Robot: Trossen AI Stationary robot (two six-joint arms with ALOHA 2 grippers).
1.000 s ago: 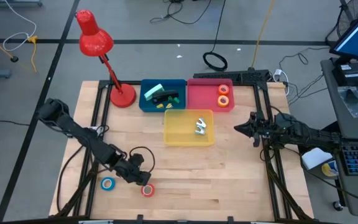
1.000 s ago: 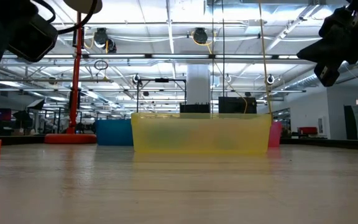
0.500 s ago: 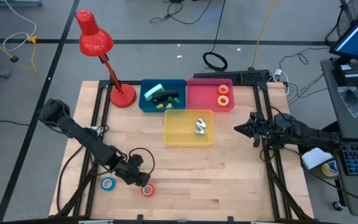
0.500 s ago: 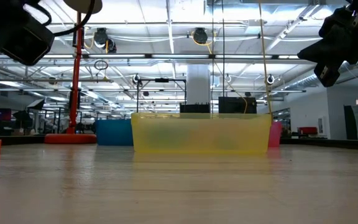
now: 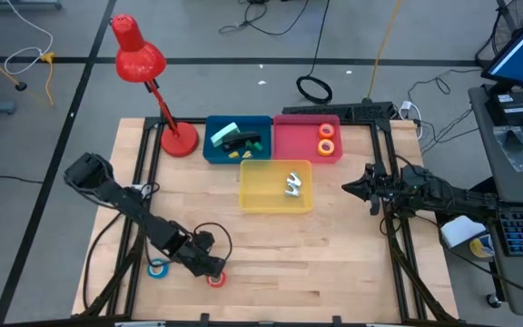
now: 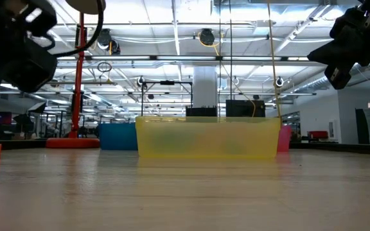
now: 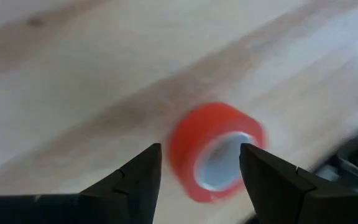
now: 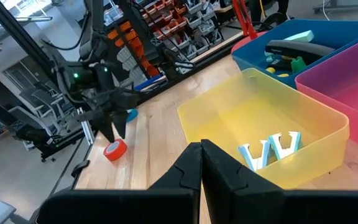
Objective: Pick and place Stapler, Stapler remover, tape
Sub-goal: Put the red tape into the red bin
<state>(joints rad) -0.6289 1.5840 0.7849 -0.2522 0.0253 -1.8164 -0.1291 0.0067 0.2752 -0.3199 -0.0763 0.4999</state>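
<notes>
Down near the front edge of the wooden table (image 5: 334, 263), the red tape roll (image 5: 215, 279) lay flat on the boards, its pale centre showing in the left wrist view, where it sat just ahead of the gap between the two dark fingers (image 7: 138, 180). The left tool (image 5: 211, 268) hovered right over that roll with its fingers apart, one on each side of it and not closed on it. The blue tape roll (image 5: 157, 268) lay a little way off toward the left edge, partly covered by the left arm.

Farther back, three bins stood together. The yellow bin (image 5: 248, 198) was nearest the table's middle and held a pale, toothed staple remover (image 5: 293, 185). Behind it, the pink bin (image 5: 291, 145) held the orange tape roll (image 5: 326, 132) and the yellow tape roll (image 5: 326, 146), one just beside the other. The blue bin (image 5: 211, 150) next to it held a dark stapler (image 5: 243, 141) along with a pale green item and small yellow pieces that I could not identify. A red desk lamp (image 5: 139, 56) stood at the back left corner, its base just beside the blue bin.

The right tool (image 5: 349, 188) waited at the right edge of the table, level with the yellow bin, its fingers pressed together and holding nothing.
</notes>
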